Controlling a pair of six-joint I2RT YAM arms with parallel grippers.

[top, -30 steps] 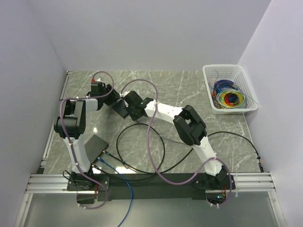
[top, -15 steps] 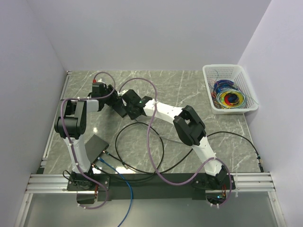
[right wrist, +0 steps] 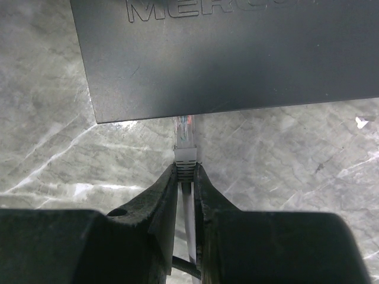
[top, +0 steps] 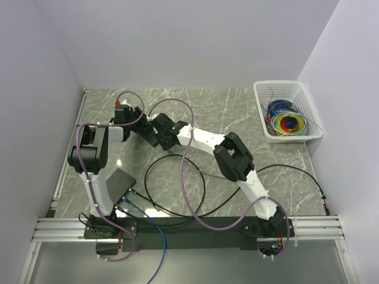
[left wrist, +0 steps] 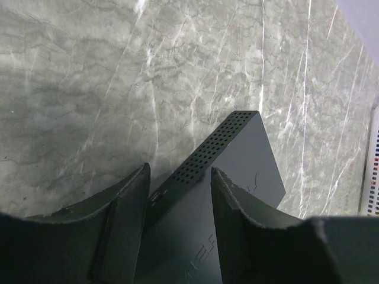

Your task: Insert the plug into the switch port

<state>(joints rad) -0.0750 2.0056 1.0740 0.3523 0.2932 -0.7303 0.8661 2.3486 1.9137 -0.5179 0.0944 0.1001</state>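
Observation:
My left gripper (left wrist: 177,171) is part open at the black switch (left wrist: 237,160), which has a vented side wall and sits between its two fingers. In the top view this gripper (top: 140,121) and the switch (top: 150,135) are at the left middle of the table. My right gripper (right wrist: 185,168) is shut on the clear plug (right wrist: 184,139). The plug's tip reaches the lower edge of the lettered switch (right wrist: 225,53) and its front end is hidden there. In the top view the right gripper (top: 164,131) sits right beside the switch.
A black cable (top: 177,189) loops over the marble table in front of the arms. A dark flat box (top: 118,184) with a blue cable (top: 151,225) lies near the left base. A white basket (top: 260,89) of coloured wires stands at the far right.
The right gripper with the plug has moved slightly left and away, closer to the switch. The left gripper has nudged a little to the right.

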